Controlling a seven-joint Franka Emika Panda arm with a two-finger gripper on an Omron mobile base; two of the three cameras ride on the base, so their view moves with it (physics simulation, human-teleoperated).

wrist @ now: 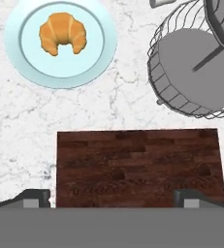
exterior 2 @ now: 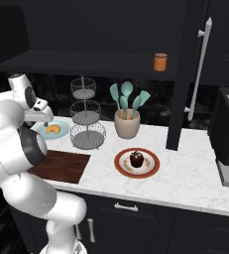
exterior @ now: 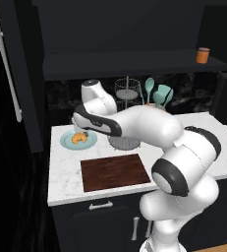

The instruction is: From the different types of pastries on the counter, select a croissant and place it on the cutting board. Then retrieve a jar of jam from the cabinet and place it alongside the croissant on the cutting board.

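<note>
While the croissant (wrist: 63, 33) lies on its round light blue plate (wrist: 95, 63) at the far left of the counter (exterior: 66, 174), nothing of the task looks finished — the cutting board (wrist: 137, 167) at the near edge is bare. In the hand view the gripper (wrist: 111, 198) looks straight down with its jaws spread wide and nothing between them; the board lies under the fingertips and the pastry sits beyond the board's far-left corner. From the left base view the hand hangs just above the plate.

My judgement: this is the reach for the croissant, with the pick, the carry to the board and the whole jam errand left to do. The jar of jam (exterior: 202, 55) stands on the open shelf of the dark cabinet (exterior 2: 86, 62), up to the right and well apart from the board. The chocolate cake (exterior 2: 136, 158) rests on an orange-rimmed plate (exterior 2: 153, 167) right of the wire tiered stand (exterior 2: 86, 119) — not wanted.

No brand, label or writing can be read on anything.
</note>
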